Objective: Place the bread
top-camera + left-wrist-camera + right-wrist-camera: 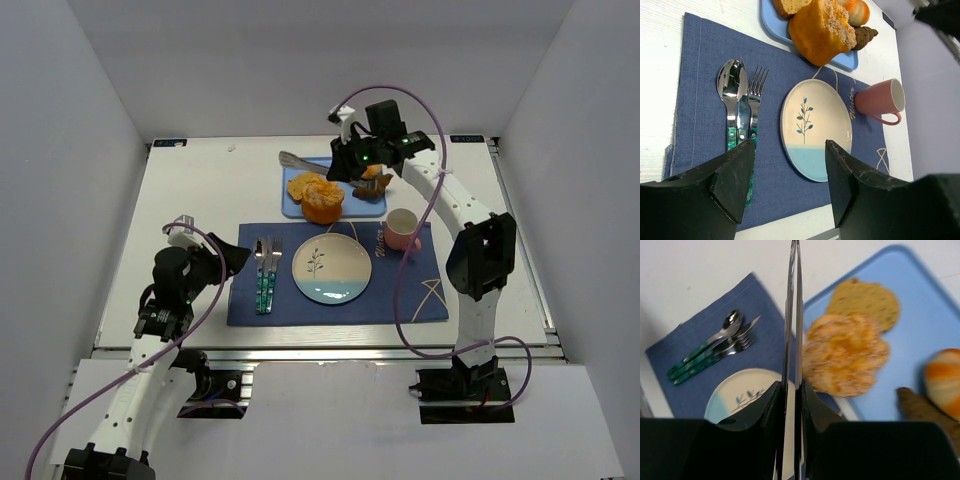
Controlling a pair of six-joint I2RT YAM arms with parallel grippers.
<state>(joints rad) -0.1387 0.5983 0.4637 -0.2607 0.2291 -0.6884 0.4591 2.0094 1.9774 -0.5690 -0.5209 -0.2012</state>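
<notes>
Now | right gripper [791, 389] pinches the tongs [799, 315], blades squeezed nearly together, nothing between them | bread [865, 300] lies flat on the blue tray [927, 285], against the ring cake [845, 355] | looks light, soft, crumbly: I'd nip the crust edge gently.

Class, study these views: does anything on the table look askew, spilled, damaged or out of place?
Nothing is spilled or damaged. The thick orange ring-shaped cake sits crowded against the near edge of the light blue rectangular tray, seemingly overhanging it.
</notes>
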